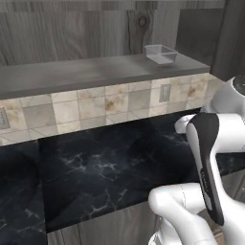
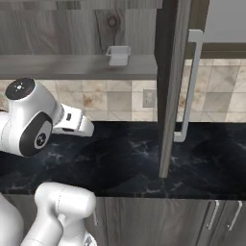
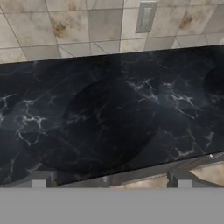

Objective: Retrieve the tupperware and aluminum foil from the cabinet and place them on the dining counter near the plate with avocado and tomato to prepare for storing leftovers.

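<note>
The tupperware (image 1: pixel 161 53) (image 2: pixel 118 55), a small clear greyish container, stands on the flat grey shelf board (image 1: pixel 72 74) (image 2: pixel 57 66) of the wood-grain cabinet (image 1: pixel 57 33), just below the dark knot. The aluminum foil, the plate and the dining counter are out of view. My gripper (image 3: pixel 111 181) hangs well below the shelf, over a black marble counter (image 3: pixel 109 118). It is open, its fingertips (image 3: pixel 43 180) set wide apart with nothing between them. My white hand (image 2: pixel 77 124) (image 1: pixel 184 123) sits low and in front of the shelf.
An open cabinet door (image 2: pixel 170 86) with a long pale handle (image 2: pixel 190 86) juts out to the right of the shelf. A beige tiled backsplash with a wall outlet (image 3: pixel 145 16) (image 1: pixel 164 92) runs under the shelf. Grey doors (image 2: pixel 211 216) sit below the counter.
</note>
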